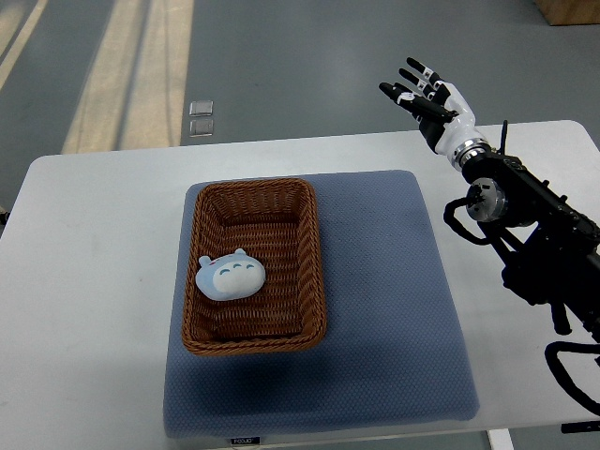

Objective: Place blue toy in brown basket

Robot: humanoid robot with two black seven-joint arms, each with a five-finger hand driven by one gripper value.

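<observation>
The blue toy (231,275), a light blue plush with small ears and a white face, lies inside the brown wicker basket (309,253), toward its left side. The basket sits on a blue-grey mat (394,300) on the white table. My right hand (424,97) is raised beyond the table's far right edge, fingers spread and empty, well away from the basket. The left arm does not show.
The white table (84,281) extends around the mat on all sides. My right arm (534,225) with black cables lies over the table's right side. Grey floor with pale stripes lies beyond the far edge.
</observation>
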